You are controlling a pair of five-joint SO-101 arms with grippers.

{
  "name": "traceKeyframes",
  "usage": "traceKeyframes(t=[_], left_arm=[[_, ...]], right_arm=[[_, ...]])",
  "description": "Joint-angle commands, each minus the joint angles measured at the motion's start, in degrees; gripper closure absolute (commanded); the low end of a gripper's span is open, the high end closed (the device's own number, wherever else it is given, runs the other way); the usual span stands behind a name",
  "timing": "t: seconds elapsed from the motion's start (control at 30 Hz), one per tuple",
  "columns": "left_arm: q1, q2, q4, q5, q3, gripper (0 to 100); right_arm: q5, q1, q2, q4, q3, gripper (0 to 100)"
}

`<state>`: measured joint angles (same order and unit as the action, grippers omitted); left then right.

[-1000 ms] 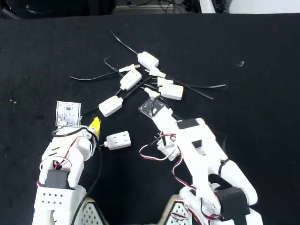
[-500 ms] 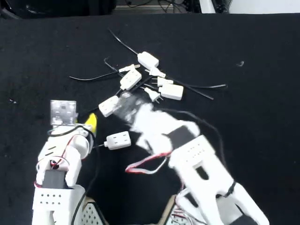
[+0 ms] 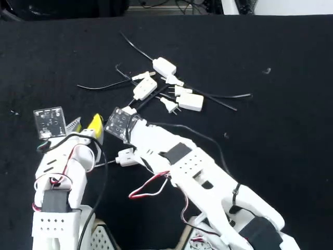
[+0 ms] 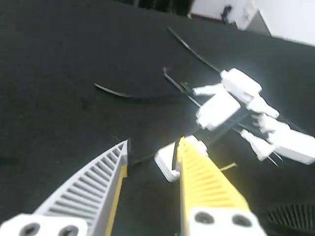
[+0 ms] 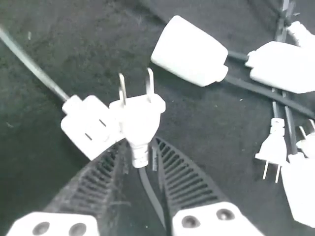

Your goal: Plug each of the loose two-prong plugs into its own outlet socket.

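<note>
My right gripper is shut on the neck of a white two-prong plug, prongs pointing away from it. The plug hangs right beside a white outlet socket on the black table. In the high view the right arm stretches diagonally to that spot, its wrist board covering the socket. My left gripper stands open just to the left; between its grey and yellow fingers I see the end of a white socket. More sockets and loose plugs lie behind.
Another socket lies half under the right arm, near the left arm. Black cords trail among the cluster of sockets and plugs at mid-table. The black cloth stretches far to the right and back.
The right arm has swung left from the plug cluster to the socket near the left gripper. The left arm has turned slightly to the left.
</note>
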<state>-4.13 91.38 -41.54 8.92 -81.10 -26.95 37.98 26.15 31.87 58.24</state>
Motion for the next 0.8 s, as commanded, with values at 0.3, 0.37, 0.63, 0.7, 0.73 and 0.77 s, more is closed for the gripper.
traceKeyframes(t=[0.3, 0.37, 0.63, 0.7, 0.73, 0.77], left_arm=[[10.15, 0.70, -0.70, 0.79, 0.22, 83], [11.03, 0.70, -1.05, 0.79, 0.31, 83], [10.77, 0.70, -1.05, -0.97, -1.71, 83], [10.77, 0.70, -0.79, -4.13, -3.03, 83], [10.77, 0.70, -0.70, -5.45, -3.56, 83], [10.77, 0.70, -0.70, -6.24, -4.00, 83]], right_arm=[[4.92, 3.34, 10.42, -1.32, 1.01, 98.8], [4.92, 4.04, 12.44, -1.32, 2.15, 98.8], [4.92, 3.87, 15.34, -0.88, 3.47, 98.8], [4.92, 3.87, 15.34, -0.88, 3.38, 98.8], [4.92, 3.87, 15.34, -0.88, 3.30, 98.8], [4.92, 3.87, 15.34, -0.88, 3.30, 98.8]])
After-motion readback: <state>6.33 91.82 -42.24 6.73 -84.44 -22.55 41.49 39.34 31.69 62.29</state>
